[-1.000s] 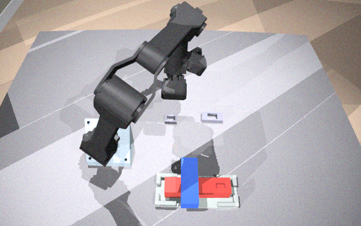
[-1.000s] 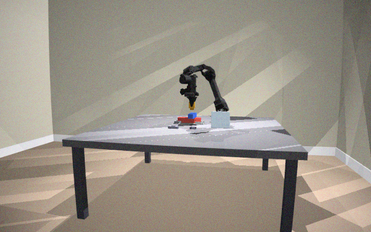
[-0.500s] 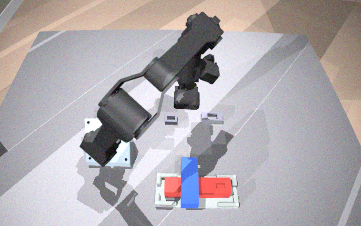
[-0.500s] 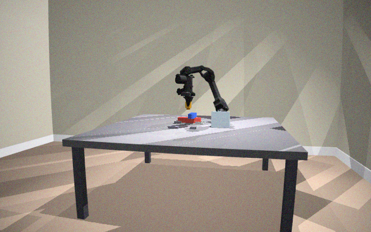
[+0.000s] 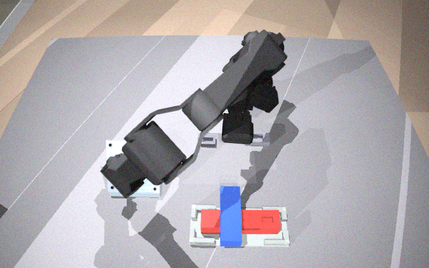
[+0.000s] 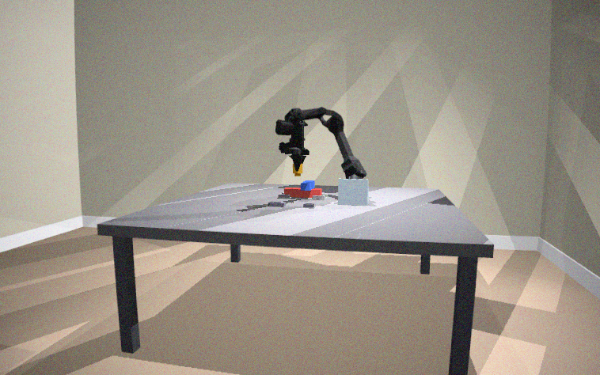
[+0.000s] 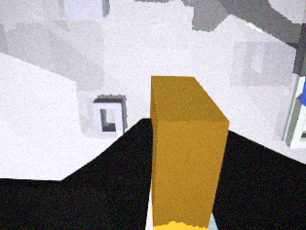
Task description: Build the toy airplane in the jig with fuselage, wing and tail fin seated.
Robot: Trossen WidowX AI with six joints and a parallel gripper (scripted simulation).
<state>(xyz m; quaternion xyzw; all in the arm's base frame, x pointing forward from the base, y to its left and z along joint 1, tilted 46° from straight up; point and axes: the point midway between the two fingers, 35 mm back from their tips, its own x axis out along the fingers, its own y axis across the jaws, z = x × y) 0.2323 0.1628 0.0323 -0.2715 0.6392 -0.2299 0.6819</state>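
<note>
The red fuselage [image 5: 251,216] [image 6: 291,192] lies level in the pale jig cradle [image 5: 202,240] [image 7: 292,128]. The blue wing [image 5: 230,217] [image 6: 307,185] lies crosswise on top of it; its tab is hidden. The tail socket [image 5: 267,219] shows as an empty recess near the fuselage's right end in the top view. My gripper [image 6: 298,167] [image 7: 172,128] is shut on the yellow tail fin [image 6: 298,173] [image 7: 190,171], which hangs upright in the air, above the table and higher than the wing. In the top view the arm hides the fin and fingertips.
A small lilac holder [image 5: 209,146] [image 6: 309,205] [image 7: 96,117] and a larger one [image 5: 265,136] [image 6: 276,204] [image 7: 84,7] stand on the table, behind the cradle in the top view. The arm's pale blue base block [image 5: 136,193] [image 6: 353,192] stands left of them there.
</note>
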